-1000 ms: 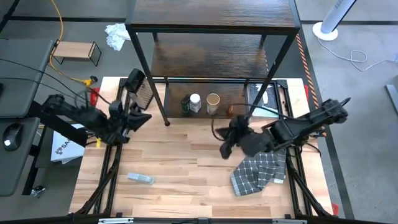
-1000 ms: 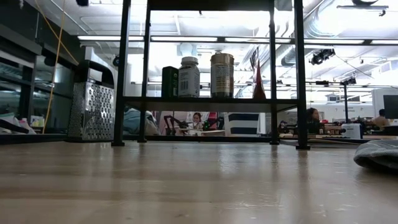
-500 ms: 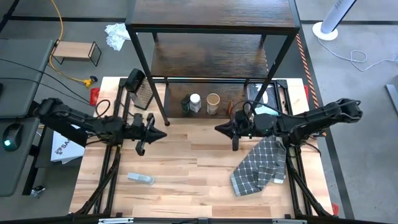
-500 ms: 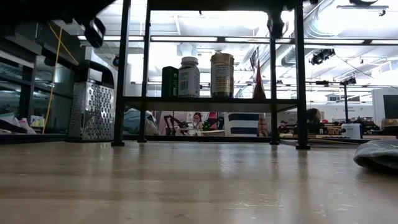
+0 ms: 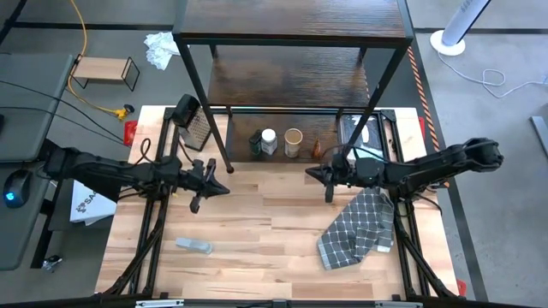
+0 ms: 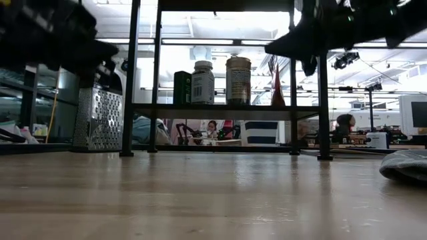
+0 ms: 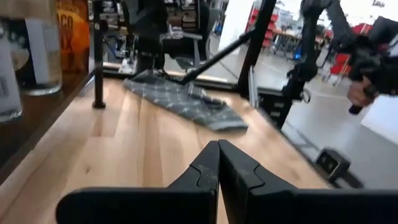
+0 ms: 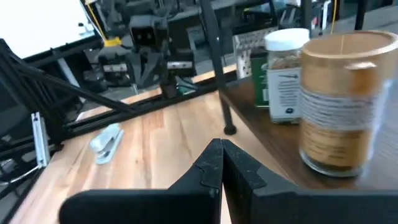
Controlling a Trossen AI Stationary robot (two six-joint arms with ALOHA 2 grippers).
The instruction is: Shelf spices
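The shelf stands at the table's far edge, its legs on the tabletop. On its lowest board stand a dark jar, a white-capped jar, a tan-lidded brown jar and a reddish-brown container. The same row shows in the low view: dark jar, white-capped jar, tan-lidded jar. My left gripper is shut and hovers left of the table's middle. My right gripper is shut just in front of the lowest board, near the tan-lidded jar.
A metal box grater stands left of the shelf. A checked cloth lies at the table's right. A pale grey stapler lies near the front left. A small light-wood stand sits off the table. Bare wood lies between the grippers.
Both arms have unfolded and stretched out level toward the table's middle. The left gripper has moved right and slightly toward the near edge. The right gripper has come down, staying in front of the shelf's lowest board.
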